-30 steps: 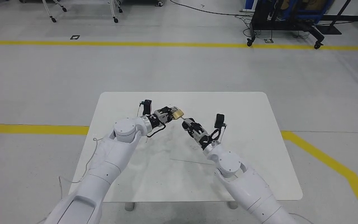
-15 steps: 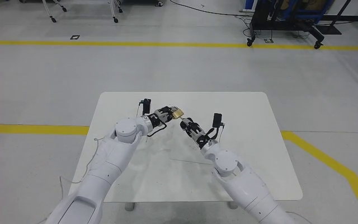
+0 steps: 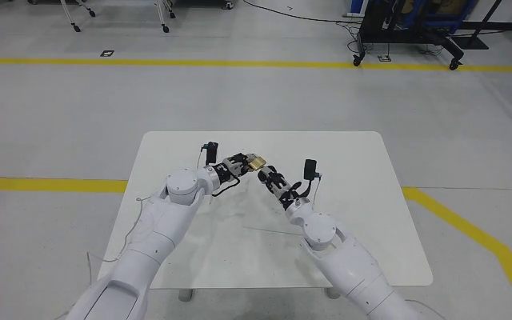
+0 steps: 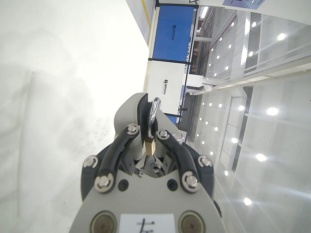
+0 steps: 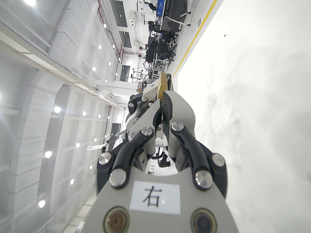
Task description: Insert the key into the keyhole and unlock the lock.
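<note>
Above the middle of the white table, my left gripper is shut on the brass padlock. In the left wrist view its fingers clamp the lock's silver shackle, with the brass body toward the palm. My right gripper sits just right of the lock and points at it. Its fingers are shut on a thin key, seen edge-on. In the right wrist view the padlock stands right at my right gripper's tip. Whether the key's tip touches the keyhole is hidden.
Both forearms angle in over the table from its near side and meet near the centre. Grey floor with yellow lines surrounds the table. Black carts stand far back on the right.
My right gripper has moved a little left and away, closing the gap to the padlock. The left gripper has held the lock almost still.
</note>
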{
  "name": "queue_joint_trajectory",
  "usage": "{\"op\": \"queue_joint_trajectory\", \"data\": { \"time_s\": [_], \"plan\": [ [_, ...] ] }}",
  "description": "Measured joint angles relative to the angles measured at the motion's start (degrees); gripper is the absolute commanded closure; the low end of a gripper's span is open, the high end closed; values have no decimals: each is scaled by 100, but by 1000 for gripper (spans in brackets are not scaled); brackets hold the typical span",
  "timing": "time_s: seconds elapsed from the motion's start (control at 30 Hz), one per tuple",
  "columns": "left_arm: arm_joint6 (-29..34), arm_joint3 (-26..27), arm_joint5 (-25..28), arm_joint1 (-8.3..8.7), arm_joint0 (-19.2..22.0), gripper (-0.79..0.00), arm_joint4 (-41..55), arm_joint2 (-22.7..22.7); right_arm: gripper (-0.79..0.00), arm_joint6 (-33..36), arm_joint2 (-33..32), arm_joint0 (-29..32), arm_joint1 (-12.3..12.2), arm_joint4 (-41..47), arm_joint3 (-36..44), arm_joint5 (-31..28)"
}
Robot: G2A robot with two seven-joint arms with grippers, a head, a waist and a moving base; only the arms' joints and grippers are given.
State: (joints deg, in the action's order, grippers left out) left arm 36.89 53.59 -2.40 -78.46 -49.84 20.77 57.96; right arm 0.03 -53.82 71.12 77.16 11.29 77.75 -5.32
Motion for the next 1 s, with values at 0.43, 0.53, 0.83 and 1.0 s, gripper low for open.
{"op": "queue_joint_trajectory", "data": {
  "time_s": [0.43, 0.53, 0.83, 1.0],
  "plan": [
    [152, -14, 63, 9, 8, 0, 98, 147, -785, 154, -97, 6, 28, 151, 52, -132],
    [164, 3, 126, 22, -6, 0, 133, 219, -785, 154, -97, 6, 28, 151, 52, -132],
    [403, 163, 512, 55, -149, 0, 418, 443, -711, 662, -298, 236, 25, 878, 355, -602],
    [715, 137, 499, 89, -151, 0, 735, 642, -314, 1903, -639, 416, -11, 2252, 414, -838]
  ]
}}
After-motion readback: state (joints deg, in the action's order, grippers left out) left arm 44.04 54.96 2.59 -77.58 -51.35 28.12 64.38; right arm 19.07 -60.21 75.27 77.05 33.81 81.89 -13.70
